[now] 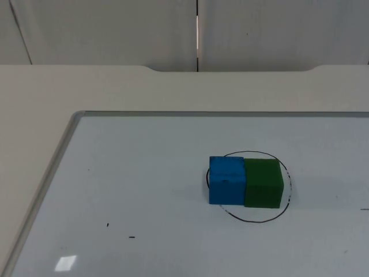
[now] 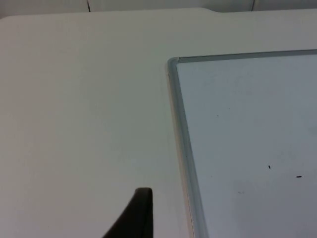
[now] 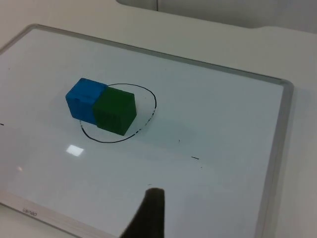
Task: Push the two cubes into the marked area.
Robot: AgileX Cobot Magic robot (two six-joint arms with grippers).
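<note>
Grey partition wall (image 1: 104,29) closes off the far end of the white table top (image 1: 173,89), and on that table lies a whiteboard (image 1: 150,190) with a pale metal frame, taking up most of the near surface. On the whiteboard a thin black hand-drawn ring, the marked area (image 1: 286,199), sits toward the robot's right side. 2 cubes stand together at that ring, their sides touching. The green cube (image 1: 263,183) is well inside the line. The blue cube (image 1: 226,180) is just beside it on the left; its outer edge reaches the ring's left edge, and in the right wrist view part of it appears to lie over the line. A few small black marks dot the board away from the cubes.

Seen from the left wrist, 1 black fingertip (image 2: 136,215) of the left gripper hangs over bare table beside the whiteboard's frame. Seen from the right wrist, 1 black fingertip (image 3: 148,215) of the right gripper hangs over the whiteboard, well apart from the cubes. Whether either pair of jaws is released or clenched I cannot tell.
</note>
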